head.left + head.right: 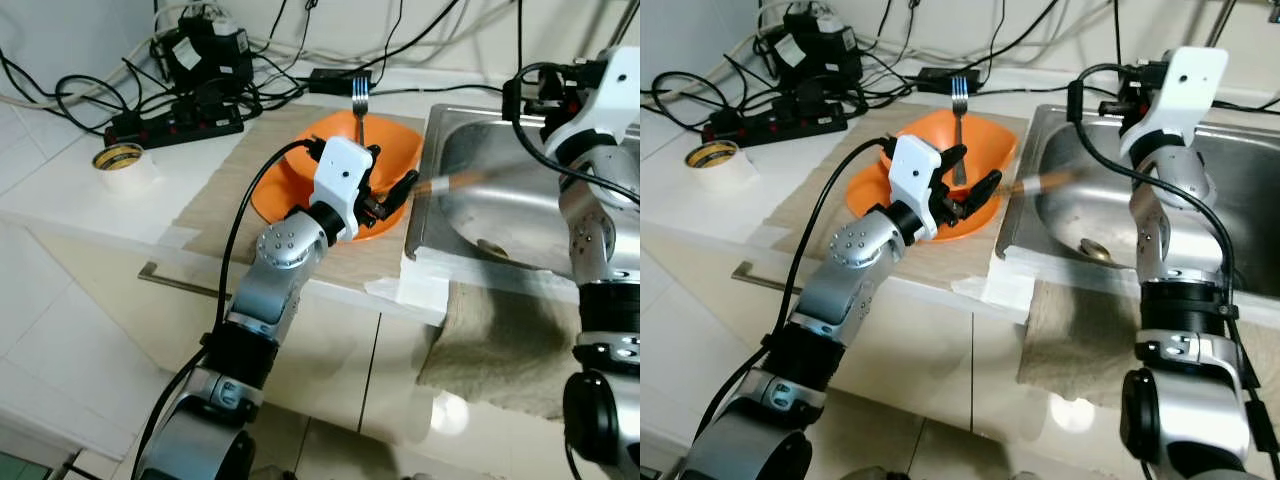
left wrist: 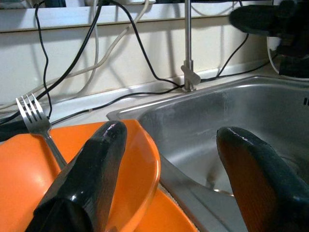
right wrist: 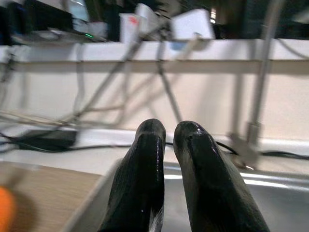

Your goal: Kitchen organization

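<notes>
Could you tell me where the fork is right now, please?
In the head views, the fork lies in the orange bowl on the counter, left of the sink, tines over the far rim, just beyond the open left end effector.

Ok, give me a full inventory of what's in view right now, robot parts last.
Orange bowl: one, orange, on the wood-grain mat left of the sink.
Orange plate: one, orange, under the bowl.
Fork: one, silver, leaning in the bowl, tines up.
Sink: one, steel, right end of the counter.
Faucet: one, steel, behind the sink.
Tape roll: one, white, left on the counter.
Power strip: one, black, at the back among black cables.
Towel: one, beige, hanging below the sink.
Left gripper: jaws open, at the bowl's near rim.
Right gripper: jaws shut, over the sink.
</notes>
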